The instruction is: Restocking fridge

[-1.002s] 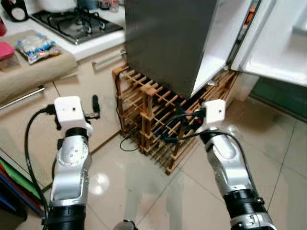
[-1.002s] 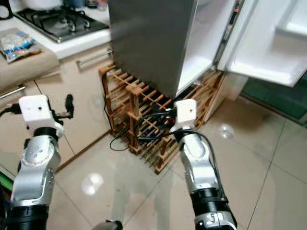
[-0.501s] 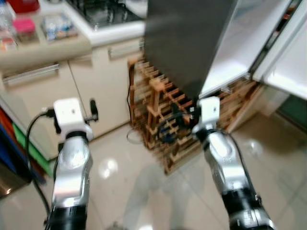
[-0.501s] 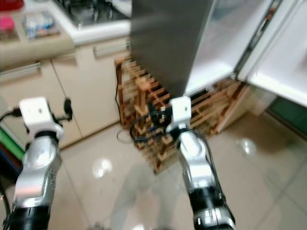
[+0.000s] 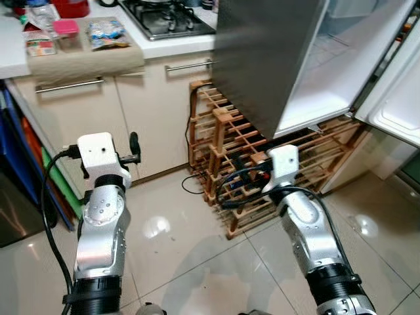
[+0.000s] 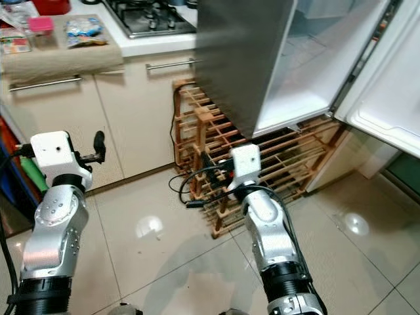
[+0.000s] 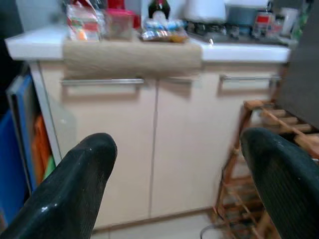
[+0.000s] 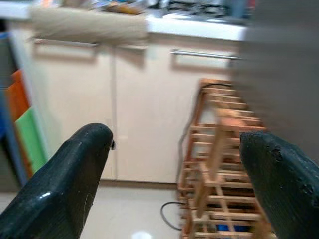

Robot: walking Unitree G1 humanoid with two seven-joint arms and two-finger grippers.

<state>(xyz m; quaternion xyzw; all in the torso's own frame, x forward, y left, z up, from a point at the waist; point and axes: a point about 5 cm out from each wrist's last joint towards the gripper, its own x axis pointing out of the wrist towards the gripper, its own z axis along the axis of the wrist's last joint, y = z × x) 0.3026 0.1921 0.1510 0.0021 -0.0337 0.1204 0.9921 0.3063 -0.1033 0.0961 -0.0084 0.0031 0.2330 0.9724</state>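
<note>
Fridge (image 5: 269, 59): tall steel cabinet, standing ahead and to the robot's right; its lit white inside (image 5: 328, 79) looks bare as far as can be seen.
Fridge door (image 5: 397, 98): swung wide open to the far right, white inner shelf facing the room.
Table (image 5: 13, 56): white kitchen top with cream cupboards under it, running along the robot's left and ahead; a gas hob (image 5: 167, 16) sits on it beside the fridge.
Wine rack (image 5: 230, 157): wooden lattice on the tiled floor, under and beside the fridge, with a black cable trailing by it.
Beige cloth (image 5: 82, 59): draped over the table's front edge.
Goods to stock: a blue and white food packet (image 5: 108, 31) lies on the cloth, with a pink-lidded tub (image 5: 65, 29) and a small carton (image 5: 41, 46) just beside it; what else stands behind them I cannot tell.
Left gripper (image 7: 174, 184): raised to about table-top height, jaws spread wide and holding nothing, aimed at the cupboard fronts below the cloth.
Right gripper (image 8: 174, 179): also raised, jaws wide and bare, aimed towards the wine rack and cupboards.
Key relation: the goods lie ahead and to the left of both pairs of jaws, well apart, while the fridge opening lies to the right. The left arm is the nearer to the packet, whose long side seems to run roughly along the table edge.
Stage: probably an approach to the table; nothing picked up yet.
</note>
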